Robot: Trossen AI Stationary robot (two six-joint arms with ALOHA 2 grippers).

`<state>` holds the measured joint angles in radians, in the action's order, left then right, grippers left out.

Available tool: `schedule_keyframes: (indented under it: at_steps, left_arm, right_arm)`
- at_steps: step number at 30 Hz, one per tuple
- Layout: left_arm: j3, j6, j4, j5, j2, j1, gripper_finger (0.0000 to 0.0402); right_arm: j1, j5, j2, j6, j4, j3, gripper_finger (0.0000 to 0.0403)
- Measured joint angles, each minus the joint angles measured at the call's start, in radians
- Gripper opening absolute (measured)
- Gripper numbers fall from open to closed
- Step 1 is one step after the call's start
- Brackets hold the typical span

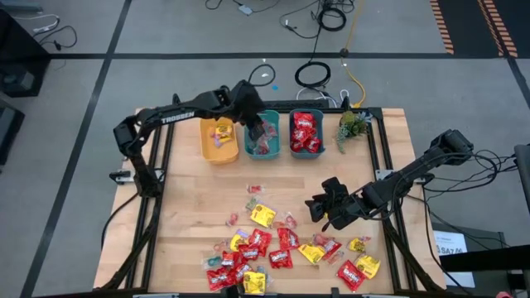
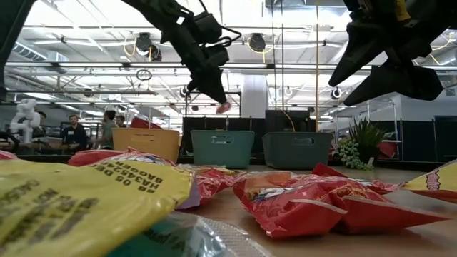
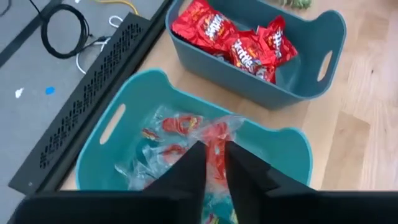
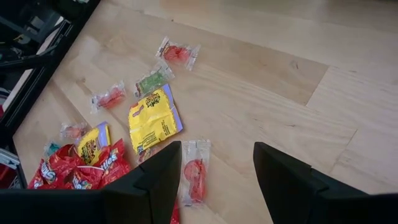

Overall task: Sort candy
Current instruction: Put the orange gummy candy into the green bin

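Bins: yellow packets [image 1: 222, 134] in yellow [image 1: 206, 149], clear-wrapped sweets [image 3: 163, 140] in middle teal [image 3: 112, 124], red packets [image 1: 305, 131] in right teal [image 1: 305, 154]; left pincer [image 3: 214, 163] gripping a clear-wrapped sweet [image 3: 216, 138], right pincer [image 4: 216, 163] released.

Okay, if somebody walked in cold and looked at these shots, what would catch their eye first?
Probably the left gripper over the middle teal bin, a clear-wrapped red candy between its fingers. Next, the heap of red and yellow packets along the table's near edge, with the right gripper open above a clear-wrapped sweet.

Three bins [image 1: 263, 136] in a row behind the scattered candy [image 1: 281, 248]; plant [image 1: 354, 126] rightmost.
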<state>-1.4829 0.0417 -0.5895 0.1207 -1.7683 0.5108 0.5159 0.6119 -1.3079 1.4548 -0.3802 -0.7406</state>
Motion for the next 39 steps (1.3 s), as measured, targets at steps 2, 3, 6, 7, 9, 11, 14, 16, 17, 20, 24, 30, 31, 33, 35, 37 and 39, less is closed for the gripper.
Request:
schedule_keyframes:
  at_steps: [2,3,6,7,9,11,14,16,17,20,24,30,31,33,35,37,39]
  left_arm:
    - [0.000,0.001,-0.001,0.000,0.000,0.006,0.0086]
    - [0.000,0.001,0.000,0.000,0.001,0.009,0.0092]
    - [0.000,0.001,0.000,0.000,0.001,0.017,0.0103]
    - [0.000,0.001,0.000,0.000,0.001,0.019,0.0105]
    - [0.000,0.001,0.000,0.000,0.001,0.019,0.0106]
    - [0.000,0.001,0.000,0.000,0.001,0.018,0.0107]
    - [0.000,0.001,-0.001,0.002,0.002,0.018,0.0107]
    - [0.000,0.001,-0.003,0.009,0.002,0.018,0.0107]
    - [0.000,0.001,-0.004,0.010,0.002,0.018,0.0107]
    - [0.000,0.001,-0.004,0.010,0.002,0.018,0.0107]
    - [0.000,0.001,-0.004,0.010,0.002,0.018,0.0107]
    - [0.000,0.040,-0.004,0.010,0.002,0.018,0.0107]
    - [0.000,0.055,-0.005,0.010,0.005,0.017,0.0107]
    - [0.000,0.070,-0.014,0.010,0.017,0.010,0.0107]
    - [0.000,0.070,-0.017,0.010,0.033,-0.003,0.0107]
    - [0.000,0.068,-0.043,0.007,0.046,-0.019,0.0107]
    - [0.000,0.039,-0.067,0.000,0.054,-0.037,0.0107]
  right_arm:
    - [0.000,0.011,0.000,0.000,-0.003,0.000,0.0192]
    - [0.000,0.020,0.000,0.000,-0.006,0.000,0.0192]
    - [-0.002,0.031,0.000,0.000,-0.007,0.000,0.0192]
    - [-0.002,0.035,0.000,0.000,-0.007,0.000,0.0192]
    - [-0.004,0.038,0.000,0.000,-0.007,0.000,0.0192]
    - [-0.005,0.038,0.000,0.000,-0.007,0.000,0.0192]
    - [-0.005,0.038,0.000,0.000,-0.007,0.000,0.0192]
    - [-0.005,0.038,0.000,0.000,-0.007,0.000,0.0192]
    - [-0.005,0.038,0.000,0.000,-0.007,0.000,0.0192]
    - [-0.005,0.038,0.000,0.000,-0.007,0.000,0.0192]
    - [-0.005,0.038,0.000,0.000,-0.007,0.000,0.0192]
    - [-0.005,0.039,0.000,0.000,-0.007,0.000,0.0192]
    - [-0.005,0.038,0.000,-0.001,-0.007,0.000,0.0192]
    - [-0.005,0.039,0.000,-0.001,-0.007,0.000,0.0192]
    - [-0.005,0.039,0.000,-0.001,-0.010,0.000,0.0192]
    - [-0.005,0.039,0.000,-0.001,-0.017,0.000,0.0192]
    - [-0.005,0.039,0.000,-0.001,-0.017,0.000,0.0192]
